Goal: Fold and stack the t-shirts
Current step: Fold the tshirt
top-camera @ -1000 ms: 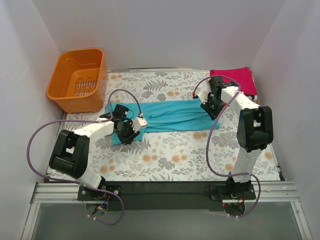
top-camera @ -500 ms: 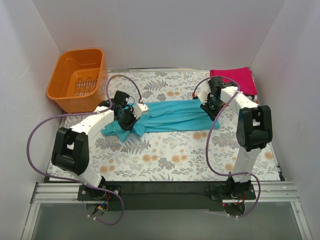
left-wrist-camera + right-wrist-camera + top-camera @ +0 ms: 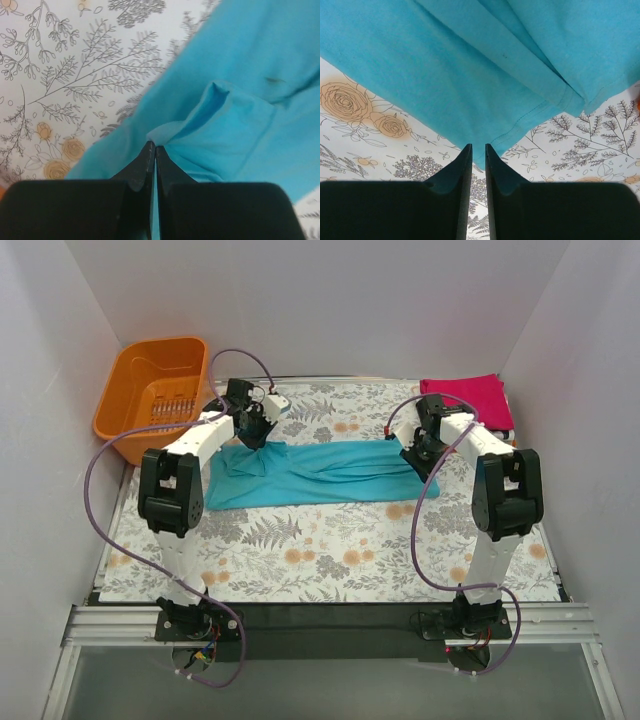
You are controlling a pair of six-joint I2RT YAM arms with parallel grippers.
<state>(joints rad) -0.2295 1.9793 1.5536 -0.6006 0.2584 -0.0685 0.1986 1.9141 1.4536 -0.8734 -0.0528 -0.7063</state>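
A teal t-shirt (image 3: 330,475) lies stretched left to right across the flowered table. My left gripper (image 3: 256,435) is at the shirt's far left corner, shut on a pinch of teal cloth (image 3: 200,120) in the left wrist view, where its tips (image 3: 154,146) meet. My right gripper (image 3: 413,452) is at the shirt's right end. In the right wrist view its jaws (image 3: 478,147) stand almost together, with the hemmed corner of the teal shirt (image 3: 470,65) between them. A folded magenta-pink t-shirt (image 3: 465,400) lies at the back right corner. White and orange shirts show beneath it.
An orange plastic basket (image 3: 160,395) stands at the back left, just left of my left gripper. The flowered tablecloth (image 3: 330,560) is bare in front of the teal shirt. White walls close in the back and both sides.
My left gripper has moved from the near-left part of the shirt toward the back, close to the basket, pulling the shirt's left end with it. The right gripper has stayed put.
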